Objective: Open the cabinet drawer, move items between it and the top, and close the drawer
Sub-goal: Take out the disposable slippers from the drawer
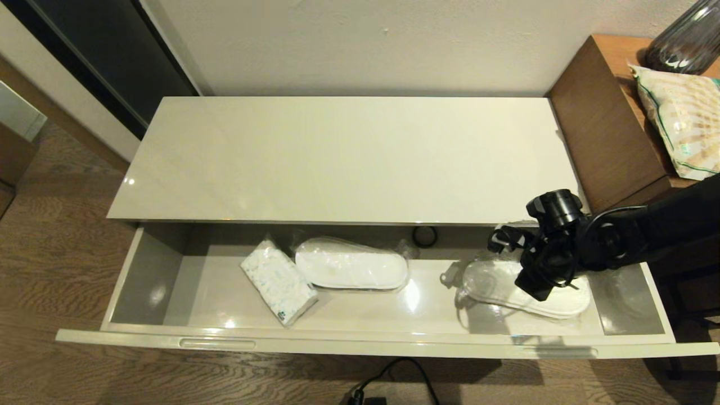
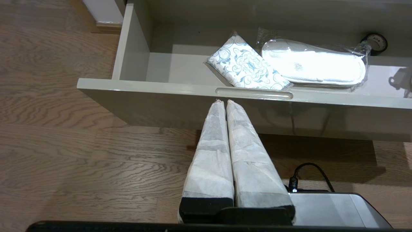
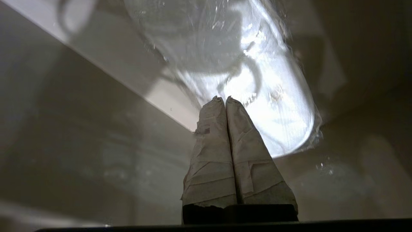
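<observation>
The cabinet drawer stands pulled out under the bare cream-white top. Two wrapped white slipper pairs lie in it, one in the middle and one at the right. My right gripper reaches down into the drawer onto the right pair. Its fingers are shut, with the tips pinched together on that pair's clear wrapping. My left gripper is shut and empty, low in front of the drawer front, just under its left slot.
A blue-patterned tissue pack lies left of the middle pair. A black tape roll sits at the drawer's back. The brown side table at the right carries a bag and a dark vase. A black cable runs on the floor.
</observation>
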### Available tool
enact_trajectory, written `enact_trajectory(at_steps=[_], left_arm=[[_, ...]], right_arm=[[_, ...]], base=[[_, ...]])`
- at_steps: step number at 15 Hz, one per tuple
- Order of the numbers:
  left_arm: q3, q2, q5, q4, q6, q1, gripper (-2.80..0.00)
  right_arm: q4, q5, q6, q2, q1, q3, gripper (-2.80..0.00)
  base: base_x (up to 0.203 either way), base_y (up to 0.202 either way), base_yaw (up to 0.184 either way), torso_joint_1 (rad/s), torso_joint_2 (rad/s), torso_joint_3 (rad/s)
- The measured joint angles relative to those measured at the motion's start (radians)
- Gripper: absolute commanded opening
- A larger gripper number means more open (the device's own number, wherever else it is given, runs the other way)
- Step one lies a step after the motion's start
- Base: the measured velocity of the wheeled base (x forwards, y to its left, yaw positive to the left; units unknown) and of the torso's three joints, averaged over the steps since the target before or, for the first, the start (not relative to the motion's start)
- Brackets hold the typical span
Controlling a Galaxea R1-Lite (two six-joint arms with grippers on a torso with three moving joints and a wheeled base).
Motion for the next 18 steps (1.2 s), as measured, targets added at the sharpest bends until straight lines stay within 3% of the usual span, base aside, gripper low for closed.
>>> enact_trajectory(at_steps=[2,3,10,18], left_arm=[[0.0,0.0,0.0,0.0,0.001,0.001,-2.8],[0.0,0.0,0.0,0.0,0.0,0.001,-2.8],[0.0,0.0,0.0,0.0,0.001,0.001,-2.8],[0.0,0.0,0.0,0.0,0.001,0.001,-2.8]], right_arm=[[0.001,-0.003,-0.001,-0.008,0.001,-0.004,-2.8],[-0.004,-0.003,-0.001,0.001,0.001,-0.011,0.0],[-0.246,-0.014,-0.019,0.107,-0.009,0.018,0.0],[-0.292,-0.026,-0.034,0.136,-0.025,0.101,0.0]], base=[[0.0,0.0,0.0,0.0,0.0,0.0],[0.0,0.0,0.0,0.0,0.0,0.0],[0.0,0.0,0.0,0.0,0.0,0.0],[0.0,0.0,0.0,0.0,0.0,0.0]])
